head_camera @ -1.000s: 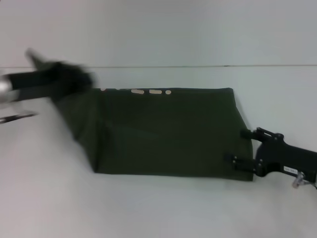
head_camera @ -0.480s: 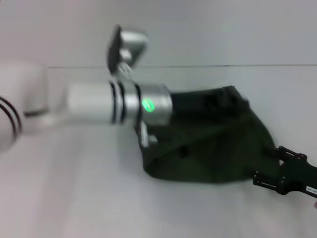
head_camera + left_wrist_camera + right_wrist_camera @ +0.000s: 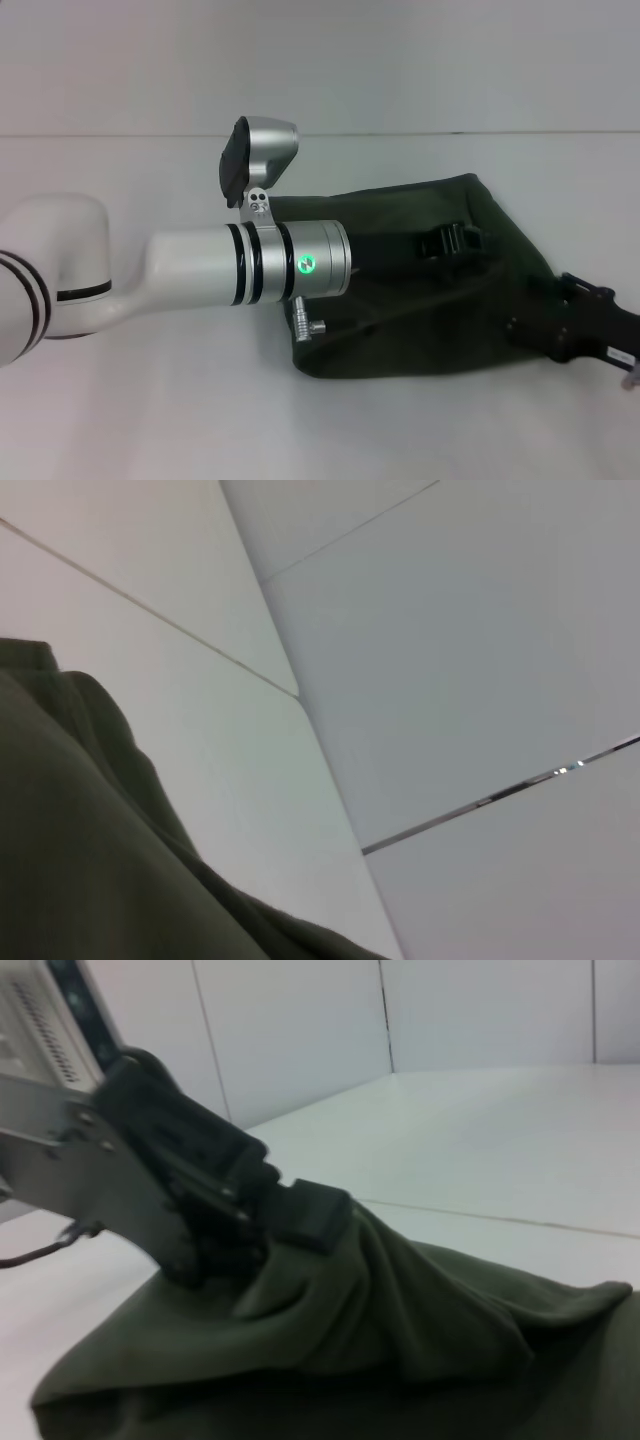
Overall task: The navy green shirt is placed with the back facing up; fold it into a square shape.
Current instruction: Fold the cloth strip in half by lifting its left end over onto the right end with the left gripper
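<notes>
The white table (image 3: 150, 420) is covered right of centre by the navy green shirt (image 3: 440, 320), which is bunched into a rumpled, partly doubled-over heap. The left arm (image 3: 200, 270) is stretched across the table over the shirt. The left gripper (image 3: 455, 243) is seen over the middle of the cloth, clamped on a raised fold of it in the right wrist view. The right gripper (image 3: 520, 328) is placed at the shirt's right edge; its grasp cannot be told.

We find no readable text, label, brand or number on the navy green shirt (image 3: 420, 300), arms or table.
</notes>
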